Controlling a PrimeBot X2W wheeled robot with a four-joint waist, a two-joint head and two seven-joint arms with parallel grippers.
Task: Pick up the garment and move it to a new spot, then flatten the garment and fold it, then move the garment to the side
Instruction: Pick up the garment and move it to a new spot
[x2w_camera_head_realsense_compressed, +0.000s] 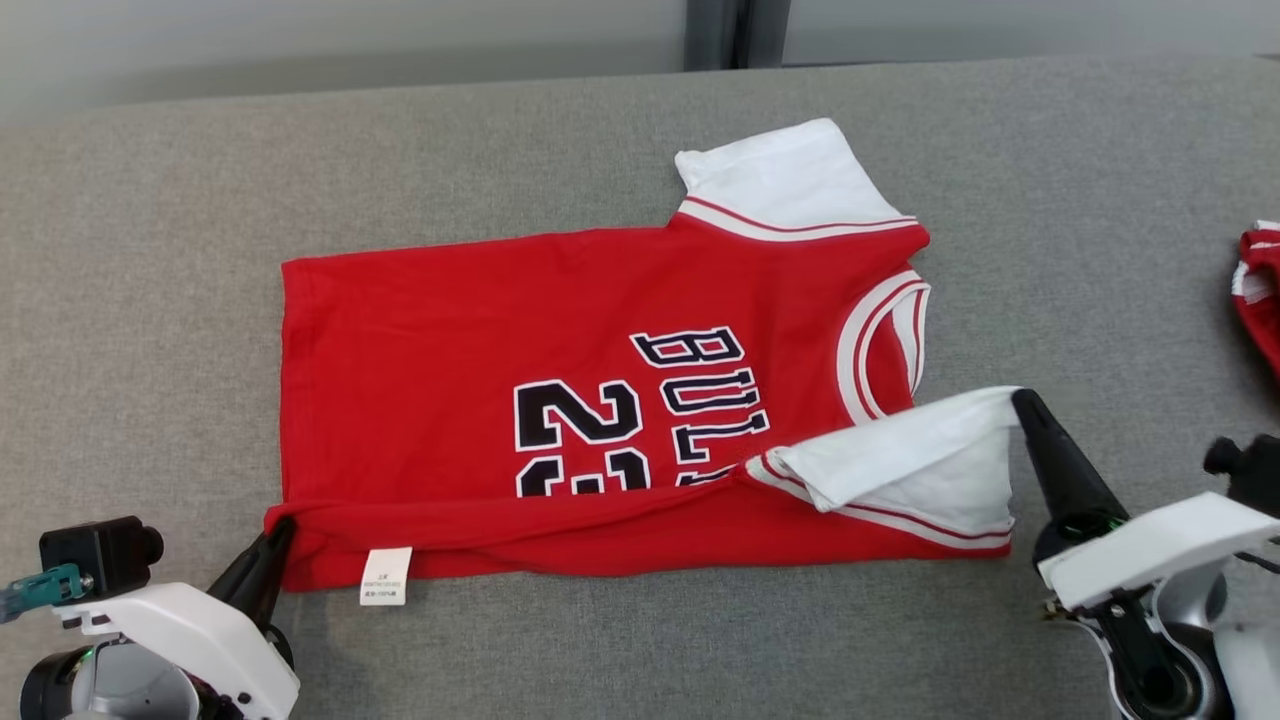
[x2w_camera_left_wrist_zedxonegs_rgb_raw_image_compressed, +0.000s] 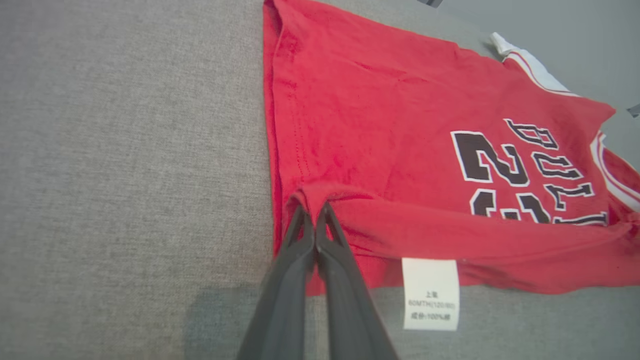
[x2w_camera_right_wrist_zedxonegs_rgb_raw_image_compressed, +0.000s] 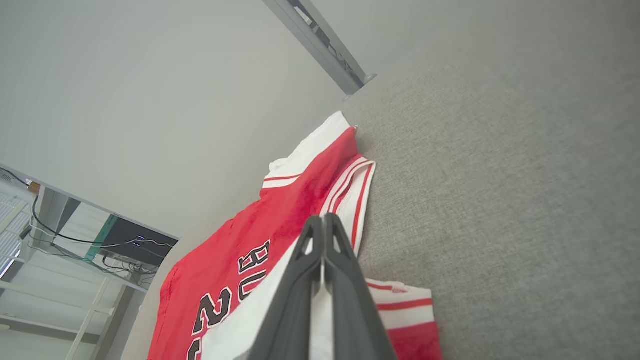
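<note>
Garment (x2w_camera_head_realsense_compressed: 450, 330), a red jersey with white sleeves, lies spread near the middle of the grey fabric-covered bench (x2w_camera_head_realsense_compressed: 150, 250), its hem toward the robot's left and its neckline toward the right. Black lettering outlined in white reads "BUL" above a large 2; the lower part of the print is hidden under a strip of red cloth turned over along the near edge. A white label (x2w_camera_head_realsense_compressed: 386, 575) hangs from that turned edge onto the bench.

The left claw (x2w_camera_head_realsense_compressed: 278, 532) is clenched on the near hem corner, its 2 dark fingers pressed together with red cloth bunched at their tips, as the left wrist view shows (x2w_camera_left_wrist_zedxonegs_rgb_raw_image_compressed: 314, 212). The right claw (x2w_camera_head_realsense_compressed: 1022, 402) is clamped on the edge of the near sleeve (x2w_camera_head_realsense_compressed: 900, 450), which is raised and lapped over toward the chest; white cloth sits between its fingers (x2w_camera_right_wrist_zedxonegs_rgb_raw_image_compressed: 324, 222).

The far sleeve (x2w_camera_head_realsense_compressed: 790, 180) lies flat on the bench. Another red-and-white cloth (x2w_camera_head_realsense_compressed: 1262, 290) sits at the bench's right edge, well apart.
</note>
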